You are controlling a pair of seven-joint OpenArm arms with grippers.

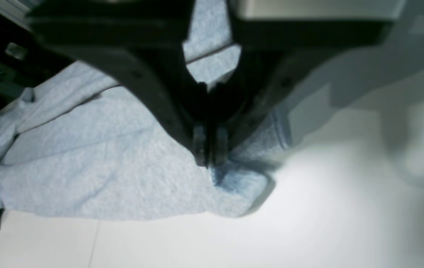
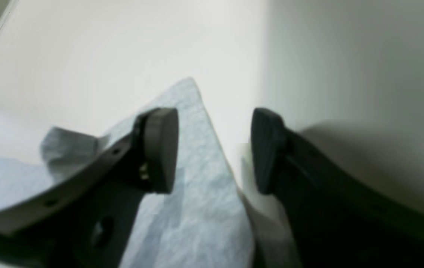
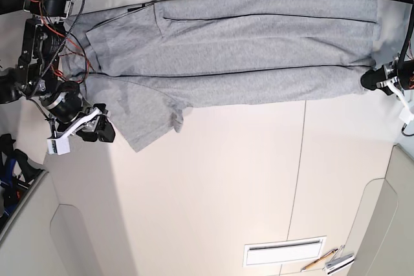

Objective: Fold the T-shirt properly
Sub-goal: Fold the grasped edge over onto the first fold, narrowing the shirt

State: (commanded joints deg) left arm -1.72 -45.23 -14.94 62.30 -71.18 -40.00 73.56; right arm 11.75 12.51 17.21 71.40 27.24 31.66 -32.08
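The grey T-shirt [image 3: 239, 50] lies along the far side of the white table [image 3: 226, 179], folded lengthwise, plain side up, with one sleeve [image 3: 145, 121] sticking toward the front. My left gripper [image 1: 210, 158] is shut on a puckered edge of the T-shirt [image 1: 104, 160]; in the base view it [image 3: 374, 81] is at the shirt's right end. My right gripper [image 2: 214, 149] is open, its pads [image 2: 160, 149] spread above a pointed corner of the shirt [image 2: 197, 208]; in the base view it [image 3: 98, 128] is just left of the sleeve.
A white slotted panel [image 3: 284, 252] and some pens or tools [image 3: 330, 260] lie near the front right of the table. Wires and arm hardware [image 3: 48, 4] crowd the far left corner. Grey side panels [image 3: 26, 224] flank the table.
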